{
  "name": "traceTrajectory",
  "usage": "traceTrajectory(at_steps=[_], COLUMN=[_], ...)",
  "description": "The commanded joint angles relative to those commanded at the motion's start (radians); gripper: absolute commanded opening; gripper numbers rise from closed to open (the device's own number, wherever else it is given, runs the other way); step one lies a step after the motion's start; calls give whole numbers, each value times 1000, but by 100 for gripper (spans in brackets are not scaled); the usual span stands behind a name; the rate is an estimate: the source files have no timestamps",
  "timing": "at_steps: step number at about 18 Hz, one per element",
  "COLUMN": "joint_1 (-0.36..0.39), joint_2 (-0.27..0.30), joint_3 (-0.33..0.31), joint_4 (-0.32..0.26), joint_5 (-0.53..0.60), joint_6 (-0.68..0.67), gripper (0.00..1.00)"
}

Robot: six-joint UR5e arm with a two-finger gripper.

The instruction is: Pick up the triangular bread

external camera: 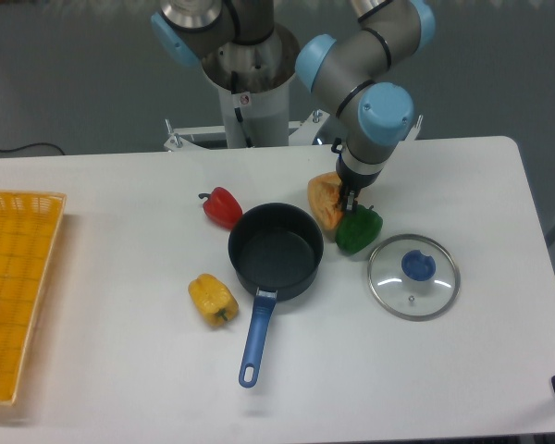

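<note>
Hovering over the orange-tan crusty wedge of triangular bread [325,200], the two-finger gripper [351,197] is sitting toward the white table's [462,361] far edge, beside the dark saucepan [276,250]. Squeezing only bread matters, since the green bell pepper [359,229] is touching it. The fingertips are in view, but whether they are parted or closed, I cannot tell.

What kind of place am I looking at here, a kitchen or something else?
Probably a robotics lab set up to look like a kitchen. A grey and blue robot arm stands at a plain white table, with toy-like food, such as a red bell pepper, laid round an empty dark saucepan.
</note>
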Motion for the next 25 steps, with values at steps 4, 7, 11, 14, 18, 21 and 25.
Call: traceTrajectory(at_steps=[4, 7, 11, 14, 18, 21, 25], joint_1=[0, -2, -15, -17, -29, -44, -45], joint_2=[17, 17, 5, -8, -17, -40, -55], joint_3=[52, 55, -4, -44, -41, -47, -46], joint_4=[-86, -88, -50, 15, 27, 70, 93], joint_5=[0, 5, 21, 29, 52, 74, 72], joint_6=[-40, -49, -52, -43, -41, -44, -49], gripper=[43, 48, 99, 100, 100, 100, 100])
